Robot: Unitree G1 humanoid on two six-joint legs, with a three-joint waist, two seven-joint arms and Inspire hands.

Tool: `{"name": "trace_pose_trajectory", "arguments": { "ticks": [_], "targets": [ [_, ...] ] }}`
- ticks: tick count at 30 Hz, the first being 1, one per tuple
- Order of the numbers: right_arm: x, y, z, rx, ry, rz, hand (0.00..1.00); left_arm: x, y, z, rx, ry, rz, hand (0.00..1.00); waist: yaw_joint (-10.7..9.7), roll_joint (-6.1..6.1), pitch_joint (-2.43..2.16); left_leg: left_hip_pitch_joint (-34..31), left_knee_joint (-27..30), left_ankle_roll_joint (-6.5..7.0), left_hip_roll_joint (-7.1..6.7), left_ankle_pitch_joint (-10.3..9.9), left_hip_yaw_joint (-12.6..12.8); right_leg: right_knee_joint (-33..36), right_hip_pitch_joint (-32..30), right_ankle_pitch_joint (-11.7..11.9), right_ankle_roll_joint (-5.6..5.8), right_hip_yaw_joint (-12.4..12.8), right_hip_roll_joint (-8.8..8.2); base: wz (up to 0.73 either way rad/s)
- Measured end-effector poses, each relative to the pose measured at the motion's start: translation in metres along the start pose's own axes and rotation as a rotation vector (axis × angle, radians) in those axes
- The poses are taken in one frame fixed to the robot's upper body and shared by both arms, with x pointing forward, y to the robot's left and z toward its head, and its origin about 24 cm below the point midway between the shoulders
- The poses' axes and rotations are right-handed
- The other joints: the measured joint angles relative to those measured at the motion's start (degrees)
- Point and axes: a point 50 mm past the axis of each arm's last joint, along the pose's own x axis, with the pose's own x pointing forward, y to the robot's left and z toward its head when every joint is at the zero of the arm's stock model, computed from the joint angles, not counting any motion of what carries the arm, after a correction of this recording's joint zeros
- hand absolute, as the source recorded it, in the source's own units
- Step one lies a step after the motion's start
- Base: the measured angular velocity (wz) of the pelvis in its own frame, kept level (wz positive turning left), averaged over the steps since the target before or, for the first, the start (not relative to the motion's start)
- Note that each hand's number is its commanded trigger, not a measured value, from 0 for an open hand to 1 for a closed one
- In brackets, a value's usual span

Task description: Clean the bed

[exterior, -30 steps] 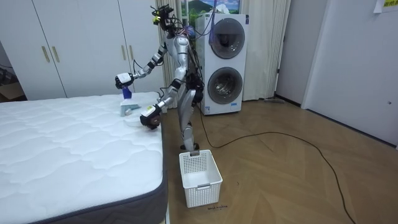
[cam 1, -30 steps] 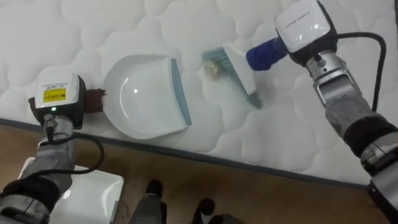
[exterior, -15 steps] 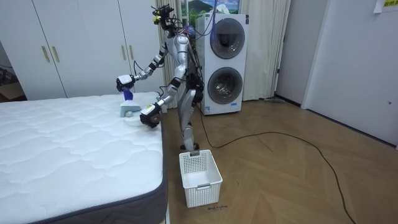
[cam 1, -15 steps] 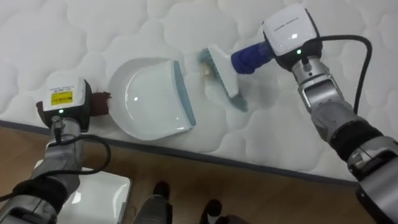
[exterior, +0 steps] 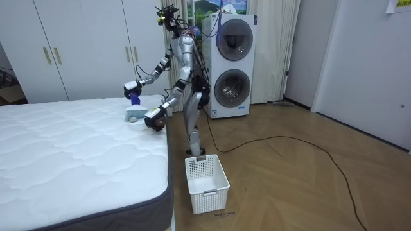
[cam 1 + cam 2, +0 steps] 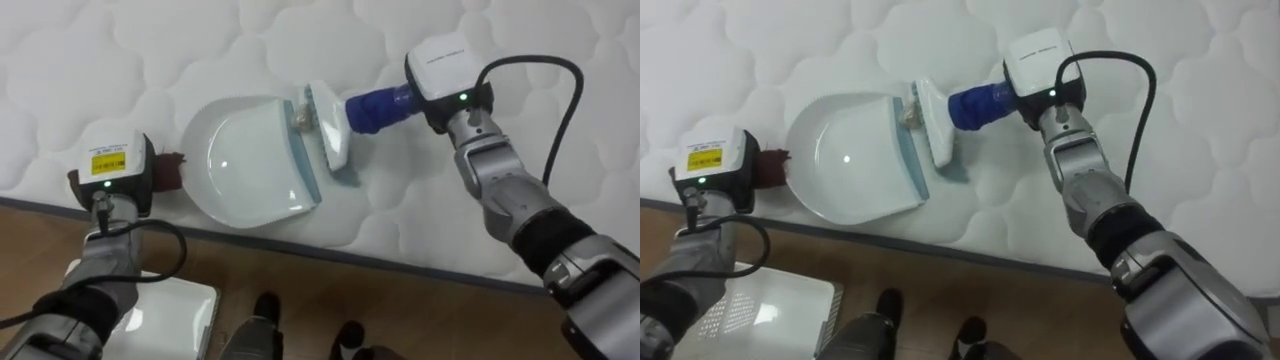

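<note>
At the near edge of the mattress [image 6: 500, 40], the right hand [image 6: 445, 70] is clamped on the brush [image 6: 330, 130], blue handle running from the hand toward the robot's left, and the white head sits crosswise, almost parallel to the dustpan [image 6: 245, 165] lip and just beside it. A small crumb [image 6: 300, 117] is trapped between bristles and lip, so the sweep, by my reading, has to go straight left into the pan. The left hand [image 6: 112, 165] sits at the pan's far end, apparently bracing it, but whether it grips I cannot tell
</note>
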Motion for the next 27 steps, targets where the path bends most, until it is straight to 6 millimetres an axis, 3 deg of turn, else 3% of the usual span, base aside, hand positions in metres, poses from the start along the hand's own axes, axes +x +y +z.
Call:
{"name": "trace_pose_trajectory", "arguments": {
  "ticks": [10,18,27],
  "targets": [
    [0.003,-0.010,0.016,0.052,-0.062,0.014,1.00,0.000,-0.001,0.000,0.014,-0.006,-0.002,1.00,0.03,0.05,-0.02,-0.02,0.96,0.00,0.00,0.00,0.33,1.92,-0.75,-0.11,0.13,0.96,-0.32,-0.02],
    [-0.005,-0.012,0.059,0.166,-0.242,0.059,1.00,-0.005,-0.009,0.005,-0.001,-0.026,-0.036,1.00,0.14,0.37,-0.02,0.05,1.85,0.06,-0.40,-0.04,0.01,3.10,-0.92,-0.30,0.02,1.43,-0.75,-0.01],
    [-0.008,-0.015,0.073,0.209,-0.327,0.091,1.00,-0.009,-0.016,0.006,-0.010,-0.044,-0.070,1.00,0.59,1.27,-0.35,-0.06,1.73,0.22,-0.86,-0.02,0.01,4.25,-1.88,-0.70,-0.03,2.98,-0.88,-0.02]
  ]
}}
